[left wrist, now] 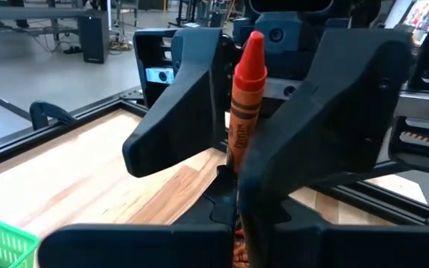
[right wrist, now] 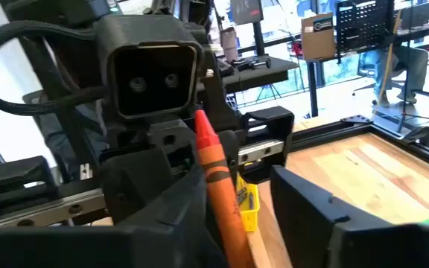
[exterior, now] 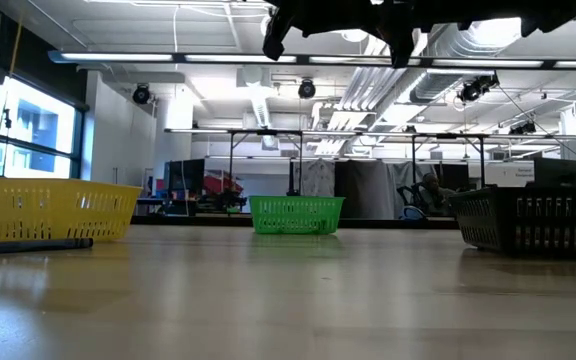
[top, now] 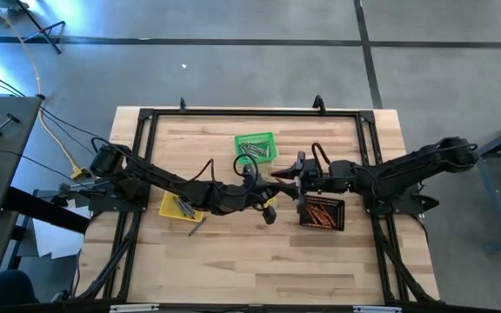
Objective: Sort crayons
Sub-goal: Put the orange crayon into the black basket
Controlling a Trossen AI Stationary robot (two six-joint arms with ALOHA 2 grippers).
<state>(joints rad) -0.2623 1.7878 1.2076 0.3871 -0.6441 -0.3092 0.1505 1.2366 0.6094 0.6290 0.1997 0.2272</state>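
While left fingers (left wrist: 199,112) pinch the orange-red crayon (left wrist: 246,97), right fingers (right wrist: 311,216) stand open around it.

Three baskets (top: 255,146) ring the table's (top: 233,261) middle, where both end effectors seemingly meet.

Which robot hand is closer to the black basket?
The right gripper. It hovers just beside the black basket, near the red crayon the left gripper holds, which is slightly farther off.

three baskets (top: 256,146), two grippers (top: 275,193), one raised orange-red crayon (left wrist: 246,97)
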